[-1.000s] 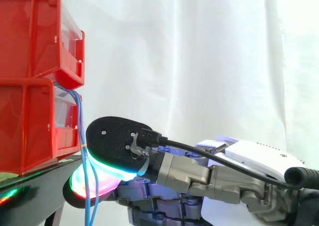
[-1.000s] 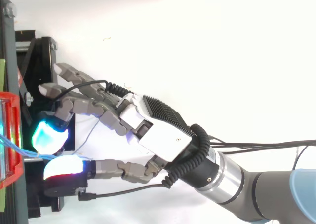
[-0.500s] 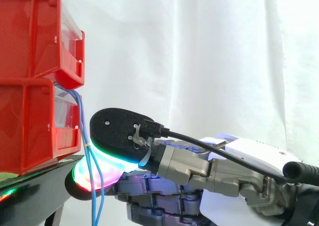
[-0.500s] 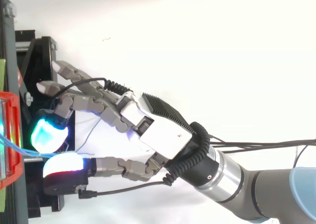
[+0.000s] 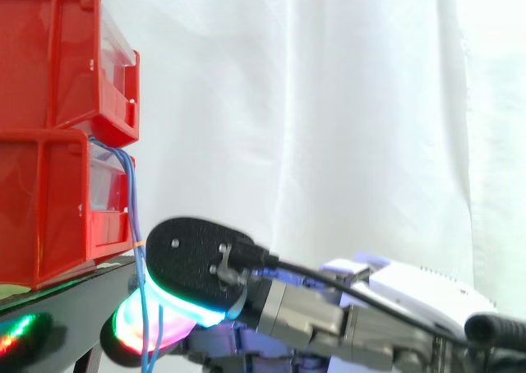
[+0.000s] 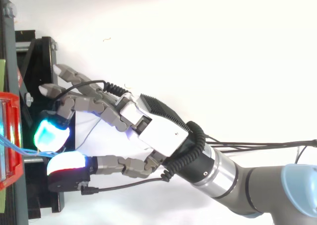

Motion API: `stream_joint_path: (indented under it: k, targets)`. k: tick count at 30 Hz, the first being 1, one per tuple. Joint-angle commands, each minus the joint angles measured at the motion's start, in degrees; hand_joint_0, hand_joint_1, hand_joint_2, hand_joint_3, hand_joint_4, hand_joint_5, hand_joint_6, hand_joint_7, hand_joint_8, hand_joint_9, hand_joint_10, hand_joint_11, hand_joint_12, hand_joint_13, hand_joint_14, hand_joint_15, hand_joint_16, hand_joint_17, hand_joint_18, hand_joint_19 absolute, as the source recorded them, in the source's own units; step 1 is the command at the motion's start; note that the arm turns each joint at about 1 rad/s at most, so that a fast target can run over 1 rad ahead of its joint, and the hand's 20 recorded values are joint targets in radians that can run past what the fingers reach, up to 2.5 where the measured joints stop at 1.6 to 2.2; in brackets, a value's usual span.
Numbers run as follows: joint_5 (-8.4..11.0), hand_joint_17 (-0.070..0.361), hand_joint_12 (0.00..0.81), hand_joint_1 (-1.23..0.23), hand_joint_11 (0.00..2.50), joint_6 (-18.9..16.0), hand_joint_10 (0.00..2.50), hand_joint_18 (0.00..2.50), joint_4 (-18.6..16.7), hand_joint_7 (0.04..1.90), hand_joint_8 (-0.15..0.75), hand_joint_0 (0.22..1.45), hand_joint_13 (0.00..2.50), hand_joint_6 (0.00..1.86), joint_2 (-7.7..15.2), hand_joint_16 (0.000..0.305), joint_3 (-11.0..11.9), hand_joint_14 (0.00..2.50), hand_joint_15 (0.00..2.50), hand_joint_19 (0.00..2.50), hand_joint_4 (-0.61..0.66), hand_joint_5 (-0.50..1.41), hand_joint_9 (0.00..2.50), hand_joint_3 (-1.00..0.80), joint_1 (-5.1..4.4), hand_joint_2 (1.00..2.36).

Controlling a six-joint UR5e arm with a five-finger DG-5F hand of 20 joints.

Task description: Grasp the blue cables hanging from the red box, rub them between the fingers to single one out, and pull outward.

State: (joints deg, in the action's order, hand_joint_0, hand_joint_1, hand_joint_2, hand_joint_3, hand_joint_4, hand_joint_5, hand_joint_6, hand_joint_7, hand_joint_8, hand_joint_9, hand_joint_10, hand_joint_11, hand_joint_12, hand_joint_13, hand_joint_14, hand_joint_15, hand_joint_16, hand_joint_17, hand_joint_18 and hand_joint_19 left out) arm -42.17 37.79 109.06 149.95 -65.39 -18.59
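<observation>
The hand (image 6: pixel 158 131) pinches the blue cables (image 5: pixel 131 200) between glowing pads (image 6: pixel 49 135), just below the lower red box (image 5: pixel 41 209), beside the black stand (image 6: pixel 37 56); white curtain (image 5: pixel 329 102) behind

Left, I see bins (image 5: pixel 45 200) stacked on the stand (image 5: pixel 66 289); cables (image 5: pixel 131 204) hang before them, pinched within the robot hand (image 6: pixel 148 128).

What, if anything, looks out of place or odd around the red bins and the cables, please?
Nothing stands out. The upper red bin sits squarely on the lower red bin on the black stand. The blue cables hang straight down from the lower bin into the pinch of the hand, with no tangle visible.
</observation>
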Motion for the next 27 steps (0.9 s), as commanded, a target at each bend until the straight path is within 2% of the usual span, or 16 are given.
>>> stream_joint_path:
  k: [1,7,13,18,27]
  targets:
    - [-0.63,0.085,0.353,-0.64,0.00,-0.7,0.00,0.00,-4.1,1.21,0.362,0.59,0.10,0.50,1.1,0.038,0.6,0.00,0.00,0.00,0.31,-0.16,0.29,-0.35,0.13,1.02]
    - [-0.72,0.084,0.352,-0.64,0.00,-1.2,0.00,0.00,-4.9,1.21,0.362,0.59,0.10,0.50,1.2,0.037,1.6,0.00,0.00,0.00,0.31,-0.16,0.29,-0.34,0.22,1.02]
    - [-0.72,0.085,0.352,-0.64,0.00,-1.6,0.00,0.00,-5.0,1.22,0.364,0.59,0.09,0.50,1.3,0.038,1.6,0.00,0.00,0.00,0.32,-0.16,0.29,-0.34,0.22,1.02]
    - [-0.63,0.086,0.345,-0.64,0.00,-2.8,0.00,0.00,-6.7,1.22,0.359,0.59,0.09,0.50,2.7,0.038,2.4,0.00,0.00,0.00,0.31,-0.16,0.29,-0.34,0.22,1.02]
    - [-0.46,0.085,0.352,-0.64,0.00,-3.9,0.00,0.00,-6.8,1.22,0.362,0.59,0.10,0.50,2.6,0.038,2.4,0.00,0.00,0.00,0.31,-0.16,0.29,-0.33,0.31,1.02]
